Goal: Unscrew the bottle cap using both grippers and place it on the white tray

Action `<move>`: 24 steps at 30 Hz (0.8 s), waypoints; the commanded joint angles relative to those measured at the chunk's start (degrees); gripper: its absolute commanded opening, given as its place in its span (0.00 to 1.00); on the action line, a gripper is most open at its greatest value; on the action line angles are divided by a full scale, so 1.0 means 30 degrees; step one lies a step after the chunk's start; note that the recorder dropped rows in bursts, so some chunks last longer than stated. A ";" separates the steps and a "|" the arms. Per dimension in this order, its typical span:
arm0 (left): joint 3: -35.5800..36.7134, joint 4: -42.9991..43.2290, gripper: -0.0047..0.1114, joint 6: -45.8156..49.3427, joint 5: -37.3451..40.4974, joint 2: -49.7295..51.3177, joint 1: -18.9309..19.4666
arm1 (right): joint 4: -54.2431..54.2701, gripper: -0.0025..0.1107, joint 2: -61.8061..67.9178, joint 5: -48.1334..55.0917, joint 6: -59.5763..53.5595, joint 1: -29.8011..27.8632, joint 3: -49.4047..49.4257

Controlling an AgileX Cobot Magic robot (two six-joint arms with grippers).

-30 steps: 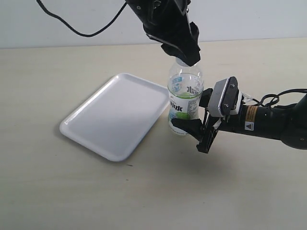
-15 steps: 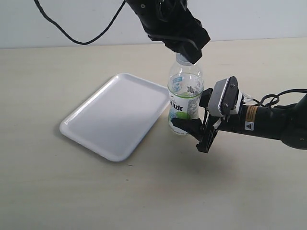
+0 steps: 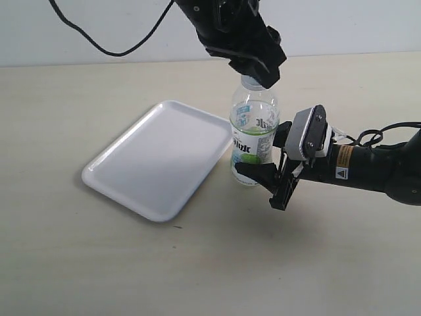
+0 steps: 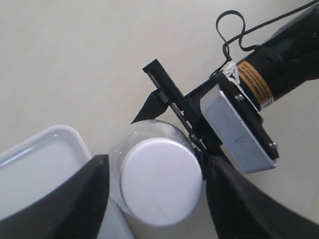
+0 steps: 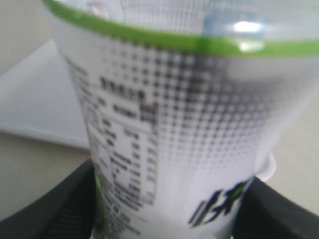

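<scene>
The small round white plastic bottle cap (image 4: 160, 180) sits on the neck of the clear plastic drink bottle (image 3: 253, 131). The bottle stands upright on the pale beige tabletop (image 3: 197, 276), just beside the flat rectangular white tray (image 3: 158, 158); we cannot tell whether the two touch.

The bulky all-black left gripper (image 4: 157, 167) comes down from above and straddles the cap. On one side the bottle's shoulder shows between finger and cap, and on the other the finger stands right at the rim. We read this claw as released, not clenched on the cap. Being set over the top would let it twist about the bottle's axis.

The black right gripper (image 5: 164, 214), on the arm with the white-grey block, grasps the bottle low on its label with a finger pressed on either side. We judge this hold keeps the bottle from turning or tipping. The tray lies close, so the carry would be short.

From the exterior view the cap is almost wholly hidden behind the left gripper. From above its ribbed side does not show, nor can we tell whether the thread is loosened. The right wrist view is blurred, filled by the label, with both fingers cut off at the edge.
</scene>
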 commanded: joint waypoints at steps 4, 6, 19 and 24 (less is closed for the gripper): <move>-0.0428 0.0163 0.53 0.1835 -0.0040 -0.0602 -0.0117 | -0.0241 0.02 0.0109 0.2105 -0.0426 0.0036 0.0021; -0.0759 0.0300 0.53 0.2378 0.0144 -0.0721 -0.0117 | -0.0241 0.02 0.0109 0.2297 -0.0426 0.0036 0.0021; -0.1589 0.0283 0.53 1.2484 0.3048 -0.0717 -0.0117 | -0.0095 0.02 0.0109 0.2315 -0.0426 0.0036 0.0021; -0.1589 0.0252 0.53 1.3758 0.2104 -0.0682 -0.0117 | 0.0046 0.02 0.0109 0.2315 -0.0426 0.0036 0.0021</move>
